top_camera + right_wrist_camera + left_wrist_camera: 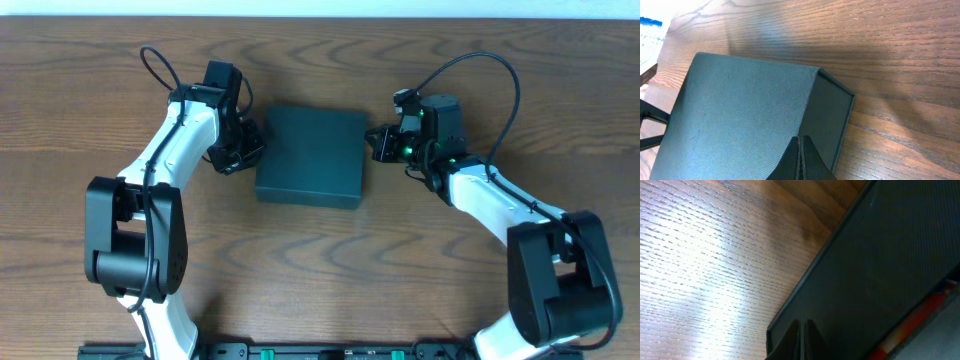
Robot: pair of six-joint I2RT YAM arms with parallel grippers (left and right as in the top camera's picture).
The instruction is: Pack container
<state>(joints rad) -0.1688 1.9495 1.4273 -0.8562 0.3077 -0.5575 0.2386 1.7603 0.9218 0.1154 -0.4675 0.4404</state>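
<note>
The container (310, 155) is a dark teal-black rectangular box lying flat in the middle of the table with its lid down. My left gripper (250, 148) is at its left edge, fingers shut and empty; in the left wrist view the fingertips (803, 330) sit against the box's side (880, 270). My right gripper (378, 142) is at the box's right edge, fingers shut and empty; in the right wrist view the fingertips (800, 150) hover at the lid's edge (740, 115). No snack packets show.
Brown wooden table (320, 270) all round the box. A red and white strip (920, 320) shows at the lower right of the left wrist view. The arm bases stand at the near edge.
</note>
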